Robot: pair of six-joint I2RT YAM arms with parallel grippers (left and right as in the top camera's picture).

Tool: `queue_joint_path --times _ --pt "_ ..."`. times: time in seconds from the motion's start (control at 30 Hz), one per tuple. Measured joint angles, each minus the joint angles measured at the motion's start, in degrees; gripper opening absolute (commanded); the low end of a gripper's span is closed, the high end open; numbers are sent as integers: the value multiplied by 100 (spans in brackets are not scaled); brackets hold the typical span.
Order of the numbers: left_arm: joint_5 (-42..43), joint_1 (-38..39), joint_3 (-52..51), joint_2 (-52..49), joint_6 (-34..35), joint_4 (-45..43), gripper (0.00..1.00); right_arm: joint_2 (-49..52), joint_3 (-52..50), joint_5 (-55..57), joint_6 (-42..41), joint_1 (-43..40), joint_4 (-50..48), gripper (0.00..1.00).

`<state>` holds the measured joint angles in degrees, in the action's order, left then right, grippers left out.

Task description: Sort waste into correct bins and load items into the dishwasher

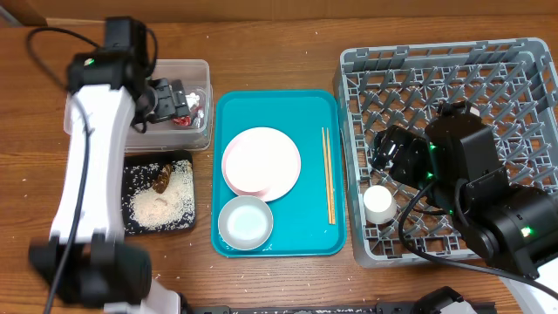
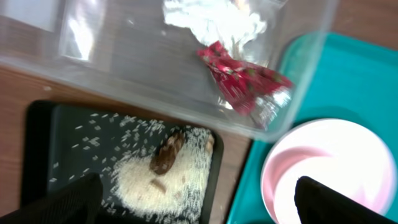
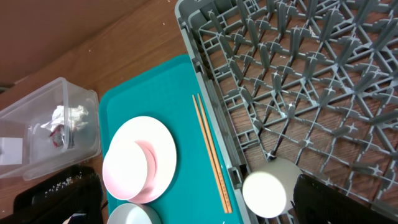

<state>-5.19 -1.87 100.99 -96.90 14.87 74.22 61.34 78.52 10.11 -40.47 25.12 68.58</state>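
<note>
The clear tub (image 1: 199, 71) holds the crumpled tissue (image 2: 214, 22) and the red wrapper (image 2: 245, 81). My left gripper (image 1: 166, 100) hangs open and empty above it; in the left wrist view its fingers (image 2: 199, 205) are spread wide. The black tray (image 1: 135, 179) holds rice and brown scraps (image 2: 165, 165). On the teal tray (image 1: 327, 109) lie the plate (image 1: 261, 163), the bowl (image 1: 245, 221) and the chopsticks (image 1: 329, 174). My right gripper (image 1: 388, 157) is open and empty over the grey dish rack (image 1: 523, 61). A white cup (image 1: 377, 203) stands in the rack's front left corner, beside my right finger (image 3: 199, 205).
Loose rice grains lie on the black tray. The right arm's body covers the rack's front right part. The left arm's base stands at the table's front left.
</note>
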Motion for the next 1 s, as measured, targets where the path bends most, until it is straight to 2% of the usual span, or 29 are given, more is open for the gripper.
queue_joint_path --times 0.17,0.3,0.5,0.63,0.8,1.0 --pt "442 37 136 1615 22 448 100 0 0 0 2 0 0 100" --pt "1025 39 236 2457 22 476 100 0 0 0 0 0 -7 100" --pt "1314 42 240 2846 -2 713 100 0 0 -2 0 0 -2 100" --pt "957 153 201 2914 -46 879 100 0 0 -2 0 0 -2 100" --pt "299 157 -699 3635 -210 -553 100 0 0 0 0 0 -2 100" --pt "61 157 -3206 5442 -420 -2586 100 0 0 0 -2 0 2 100"
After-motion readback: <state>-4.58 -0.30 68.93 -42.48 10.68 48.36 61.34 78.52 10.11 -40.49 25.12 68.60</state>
